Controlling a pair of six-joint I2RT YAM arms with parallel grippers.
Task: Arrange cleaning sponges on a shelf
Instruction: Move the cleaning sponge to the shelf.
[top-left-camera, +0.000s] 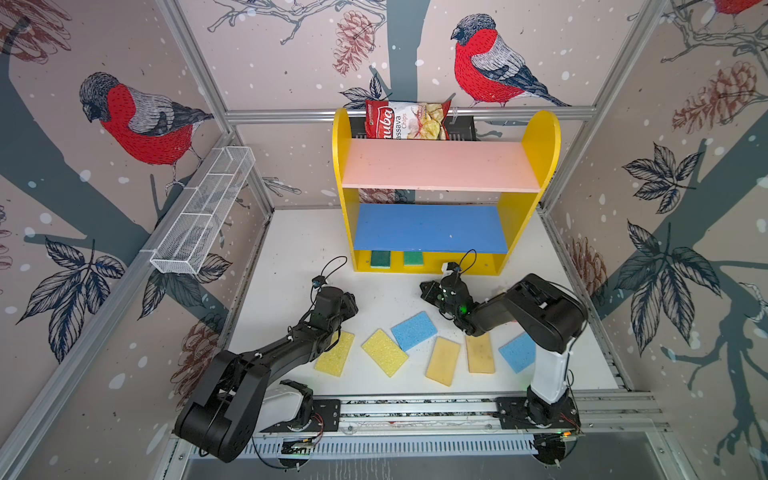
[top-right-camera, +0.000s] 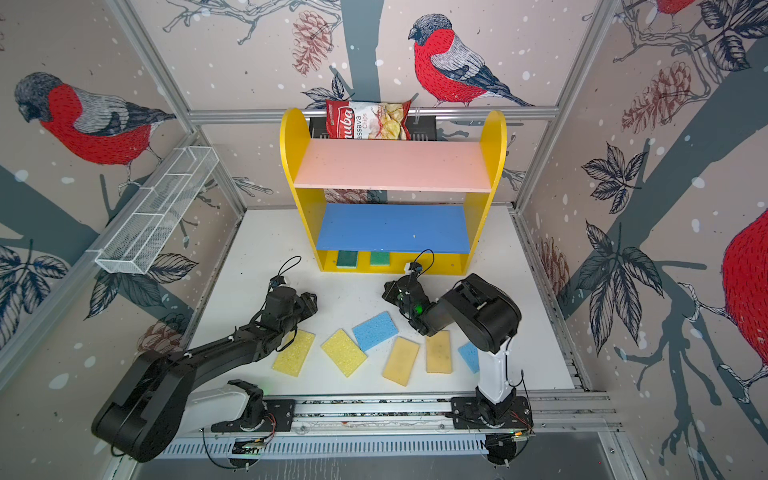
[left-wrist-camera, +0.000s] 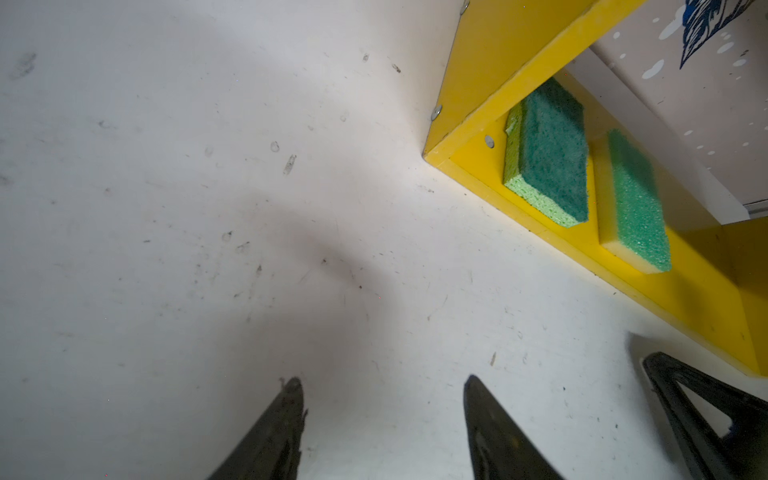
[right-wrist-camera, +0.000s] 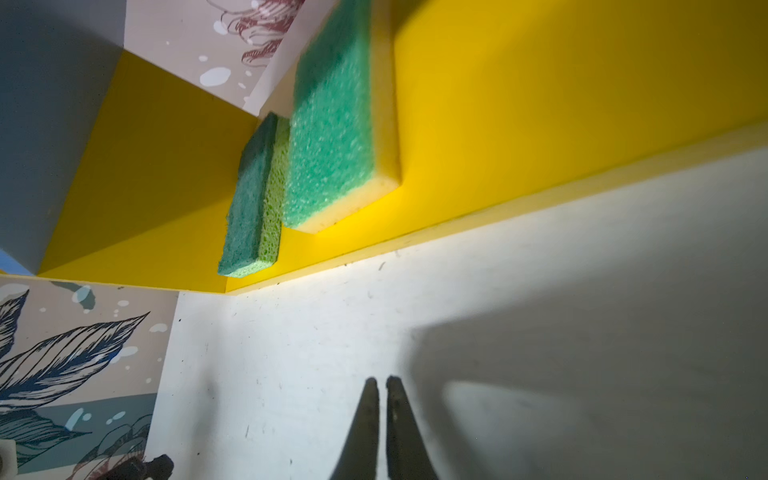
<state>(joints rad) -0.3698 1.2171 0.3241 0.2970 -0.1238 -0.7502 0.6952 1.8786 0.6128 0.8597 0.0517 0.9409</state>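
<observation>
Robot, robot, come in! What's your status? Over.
Left end effector open, empty. Right end effector shut, empty. Two green sponges on shelf base; six loose sponges on table. Nothing blocking the shelf.

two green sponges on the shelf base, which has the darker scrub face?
The dark green sponge nearer the side panel, backed by lime foam; the lighter green sponge has pale yellow backing.

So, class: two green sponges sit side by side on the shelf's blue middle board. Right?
No: the dark green sponge and light green sponge sit side by side on the yellow base of the shelf, under the blue board, per the left wrist view.
</observation>
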